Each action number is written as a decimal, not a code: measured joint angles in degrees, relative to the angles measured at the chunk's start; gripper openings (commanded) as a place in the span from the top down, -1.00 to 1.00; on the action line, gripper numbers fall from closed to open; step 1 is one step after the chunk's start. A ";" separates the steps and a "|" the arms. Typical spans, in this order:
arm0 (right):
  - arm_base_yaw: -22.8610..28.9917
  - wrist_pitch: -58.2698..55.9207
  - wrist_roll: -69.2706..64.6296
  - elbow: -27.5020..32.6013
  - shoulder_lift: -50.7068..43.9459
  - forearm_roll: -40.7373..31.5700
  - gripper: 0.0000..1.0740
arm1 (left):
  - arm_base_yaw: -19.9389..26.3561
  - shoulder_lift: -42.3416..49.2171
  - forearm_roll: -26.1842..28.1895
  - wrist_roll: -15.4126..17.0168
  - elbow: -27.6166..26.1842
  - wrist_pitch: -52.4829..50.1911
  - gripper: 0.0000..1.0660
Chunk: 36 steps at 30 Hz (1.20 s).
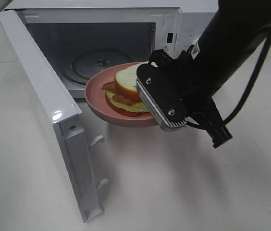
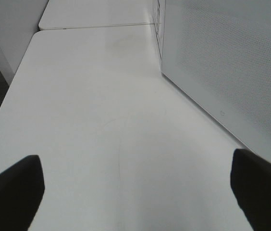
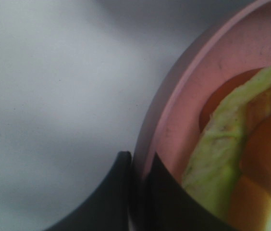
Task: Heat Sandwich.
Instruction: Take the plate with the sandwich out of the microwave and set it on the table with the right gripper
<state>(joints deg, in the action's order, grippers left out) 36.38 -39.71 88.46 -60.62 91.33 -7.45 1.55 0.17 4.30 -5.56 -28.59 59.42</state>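
The sandwich (image 1: 127, 89) of white bread with red-orange and pale green filling lies on a round pink plate (image 1: 98, 99). My right gripper (image 1: 160, 118) is shut on the plate's rim and holds it in the air in front of the open microwave (image 1: 102, 33). In the right wrist view the two fingers (image 3: 118, 192) pinch the pink plate's rim (image 3: 174, 96), with the sandwich's filling (image 3: 227, 159) close by. My left gripper (image 2: 135, 187) is open and empty over the white table, beside the microwave's side wall (image 2: 231, 62).
The microwave door (image 1: 49, 106) stands swung open to the left. A glass turntable (image 1: 97, 61) lies inside the cavity. The white table (image 1: 174, 183) spreads below the plate.
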 measured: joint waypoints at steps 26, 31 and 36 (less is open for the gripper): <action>0.00 0.80 -8.65 16.62 -18.28 0.92 0.99 | 0.00 0.00 0.00 0.00 0.00 0.00 -0.94; 0.00 -0.29 -13.41 20.17 -22.75 4.41 0.99 | 0.00 0.00 0.00 0.00 0.00 0.00 -0.94; 0.00 -1.78 -17.76 23.32 -27.39 6.76 0.98 | 0.00 0.00 0.00 0.00 0.00 0.00 -0.94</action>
<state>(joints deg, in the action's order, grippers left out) 36.38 -41.48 70.70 -37.30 63.94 -0.69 1.55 0.17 4.30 -5.56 -28.59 59.42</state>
